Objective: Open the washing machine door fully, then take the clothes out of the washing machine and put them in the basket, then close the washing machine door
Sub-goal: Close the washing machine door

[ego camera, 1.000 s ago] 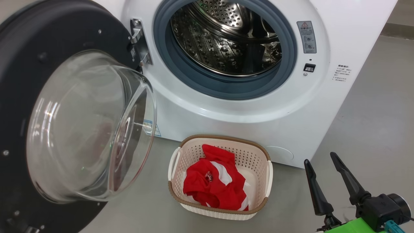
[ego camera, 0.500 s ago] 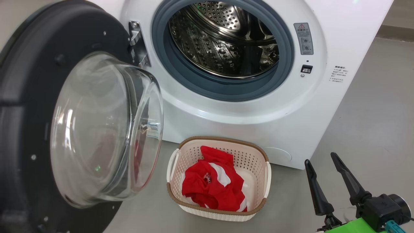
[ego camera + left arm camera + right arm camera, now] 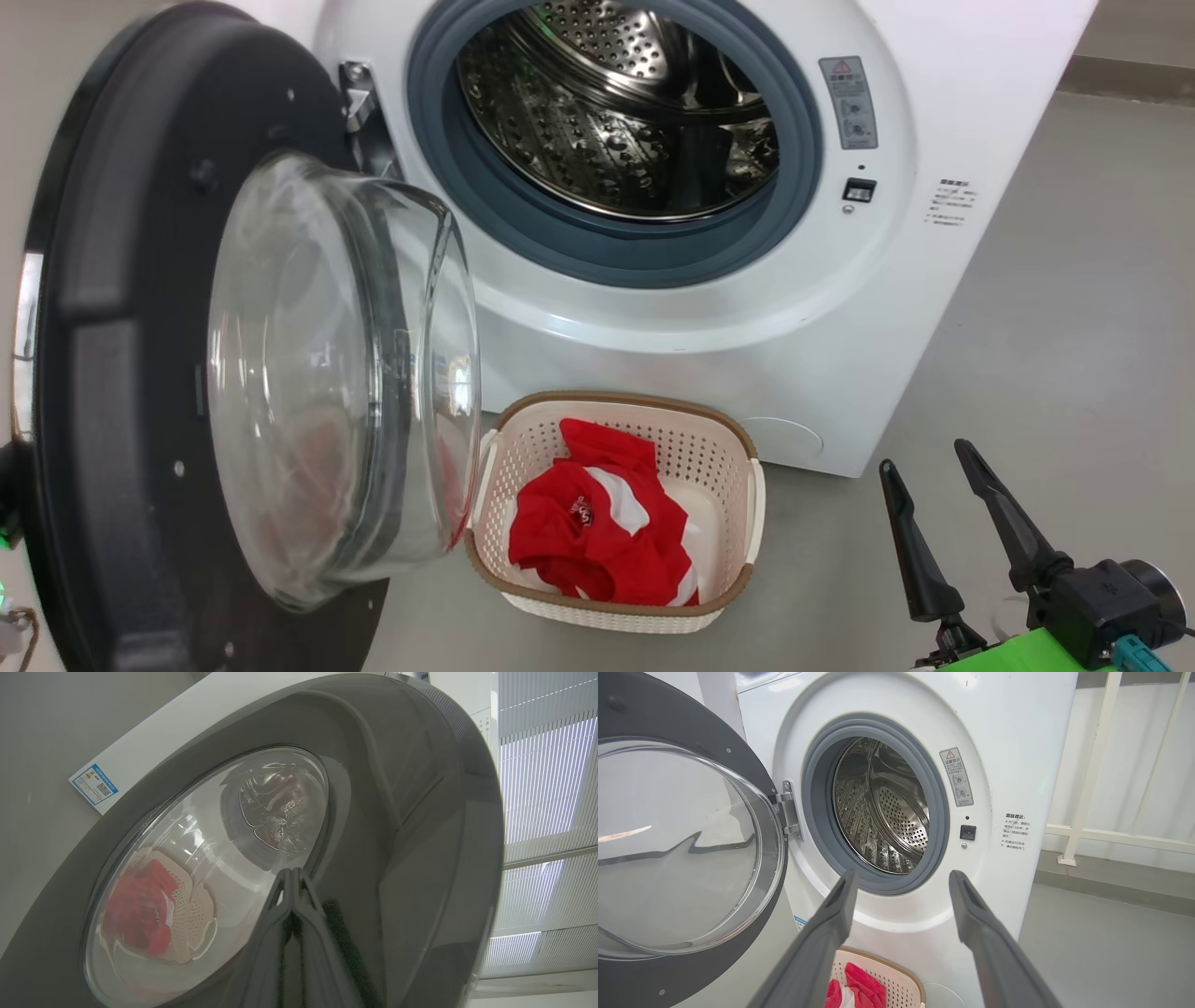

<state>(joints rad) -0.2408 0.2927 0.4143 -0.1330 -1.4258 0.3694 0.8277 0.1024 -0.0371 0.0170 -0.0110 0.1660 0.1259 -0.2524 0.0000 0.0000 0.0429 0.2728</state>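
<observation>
Clothes [image 3: 597, 546] in basket [image 3: 618, 403], drum [image 3: 607, 121] empty, so it's the door-closing step. Left pincer [image 3: 292, 873], pressed together, sits at the door's [image 3: 411, 812] outside. Next up is pushing it shut. Right pincer [image 3: 924, 457] spread, idle.

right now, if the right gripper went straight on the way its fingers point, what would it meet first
Likely the front of the washing machine, near the bottom of its grey ring; nothing lies between it and the right gripper. The exact spot is unclear.
</observation>
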